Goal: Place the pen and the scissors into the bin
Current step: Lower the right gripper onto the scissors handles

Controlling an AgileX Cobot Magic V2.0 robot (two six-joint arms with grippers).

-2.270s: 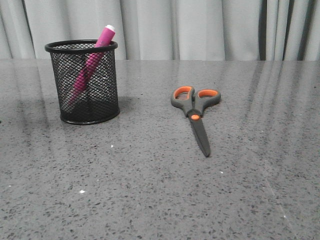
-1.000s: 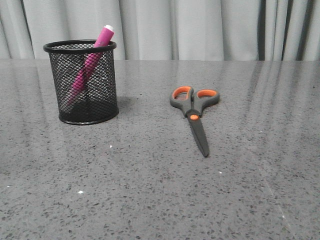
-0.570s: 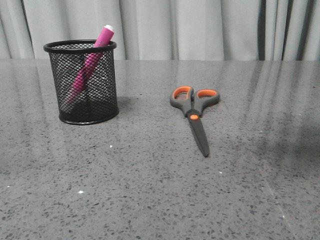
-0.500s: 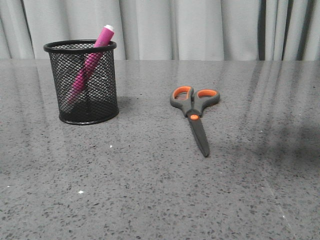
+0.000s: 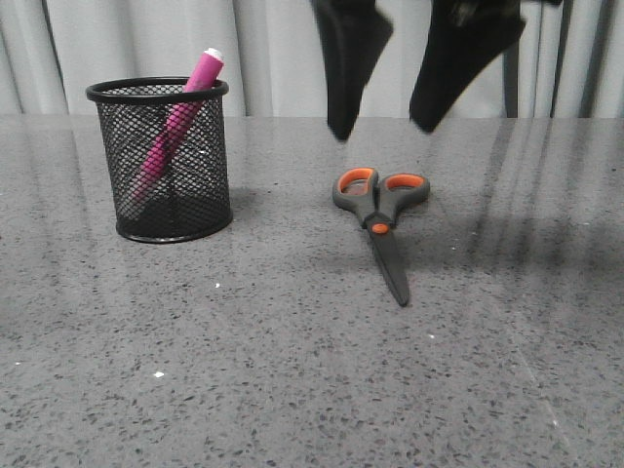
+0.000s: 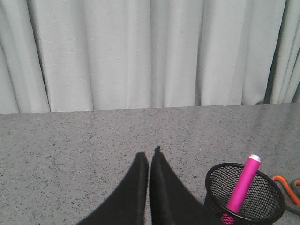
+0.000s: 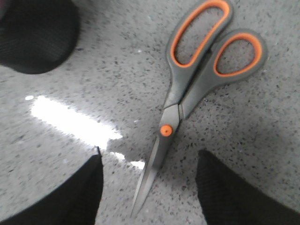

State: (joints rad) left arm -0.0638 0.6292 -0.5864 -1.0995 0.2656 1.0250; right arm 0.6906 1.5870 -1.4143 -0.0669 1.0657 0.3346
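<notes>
The scissors point(image 5: 380, 210) lie flat on the grey table, handles away from me and blades pointing toward me. My right gripper point(image 5: 380, 129) hangs open in the air over their handles, touching nothing. In the right wrist view the blades of the scissors point(image 7: 192, 79) run down between the spread fingers of the right gripper point(image 7: 150, 157). The pen point(image 5: 185, 107) leans inside the bin point(image 5: 205, 175) at the left, its white tip above the rim. My left gripper point(image 6: 149, 153) is shut on nothing, beside the bin point(image 6: 267, 185) and the pen point(image 6: 244, 183).
A pale curtain point(image 5: 273, 49) hangs behind the table's far edge. The speckled grey tabletop point(image 5: 292, 370) stretches in front of the bin and scissors. A dark round shape, apparently the bin point(image 7: 37, 37), fills one corner of the right wrist view.
My right gripper's two black fingers have come down into the front view above the scissors, where before only a shadow showed at the right. Bin, pen and scissors have stayed put.
</notes>
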